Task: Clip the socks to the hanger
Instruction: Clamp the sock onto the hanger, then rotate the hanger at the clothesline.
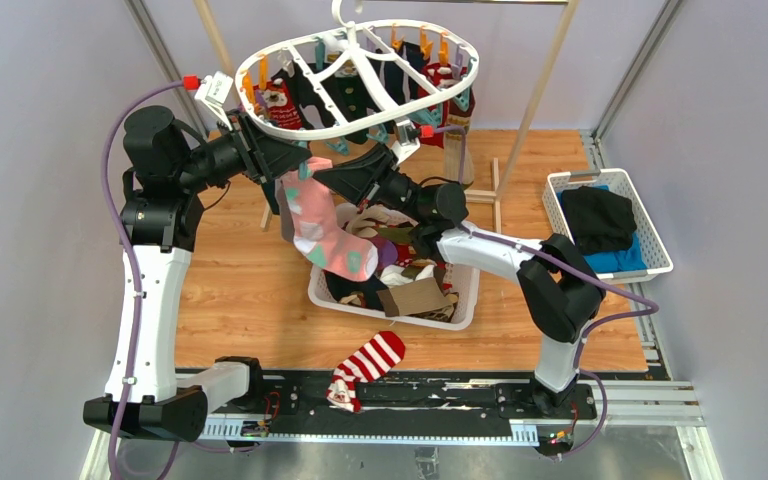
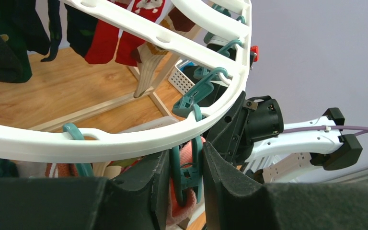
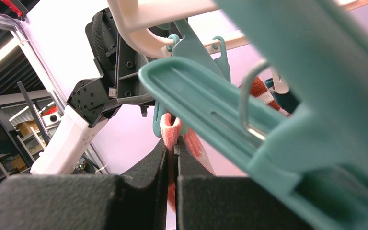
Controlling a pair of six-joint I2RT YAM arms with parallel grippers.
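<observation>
The white oval hanger (image 1: 360, 75) hangs at the back with several socks clipped to it. Under its near rim (image 2: 124, 143), my left gripper (image 2: 187, 167) is shut on the handles of a dangling teal clothespin (image 2: 190, 175). My right gripper (image 3: 173, 148) is shut on the cuff of a pink dotted sock (image 3: 171, 132), holding it up at that clothespin's lower end. The rest of the pink sock (image 1: 322, 228) dangles below both grippers. A red-white striped sock (image 1: 365, 368) lies by the arm bases.
A white basket (image 1: 465, 300) under the grippers holds several mixed socks. Another white basket (image 1: 650, 215) at the right holds black and blue folded clothes. A wooden pole frame (image 1: 540, 90) carries the hanger. Another teal clothespin (image 3: 278, 96) is close to the right wrist camera.
</observation>
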